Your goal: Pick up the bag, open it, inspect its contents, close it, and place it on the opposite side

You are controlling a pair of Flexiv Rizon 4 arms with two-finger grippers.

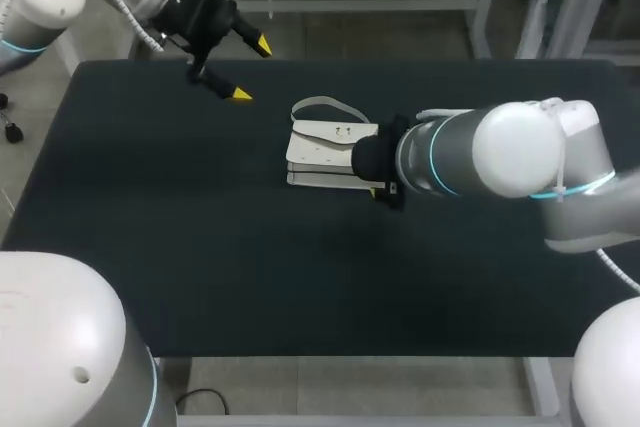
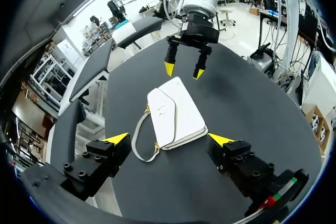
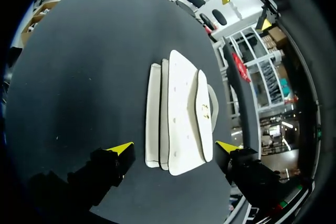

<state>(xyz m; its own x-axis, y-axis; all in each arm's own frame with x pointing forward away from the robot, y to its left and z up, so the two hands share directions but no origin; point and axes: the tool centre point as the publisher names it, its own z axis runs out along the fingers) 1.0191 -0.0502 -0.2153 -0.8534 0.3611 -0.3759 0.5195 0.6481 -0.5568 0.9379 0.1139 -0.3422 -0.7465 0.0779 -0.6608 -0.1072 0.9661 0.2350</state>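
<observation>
Operator: Closest to the right wrist camera, my right gripper point(image 3: 175, 147) is hanging with its fingers spread wide and gripping nothing. The near end of the white handbag point(image 3: 181, 119) is lying just ahead, between the two yellow tips and touching neither.

Desk: How is the handbag lying?

Operator: It is lying flat, flap up, near the middle of the dark table point(image 1: 150, 247). Its long axis is running left to right in the head view, in line with my right arm. The shoulder strap point(image 1: 318, 103) is looping out from the long side toward the table's far edge.

Desk: And the left?

Operator: My left gripper point(image 1: 251, 70) is hovering over the far edge, left of the middle and well apart from the handbag. Its fingers are standing wide open, holding nothing. The strap side is facing it.
</observation>
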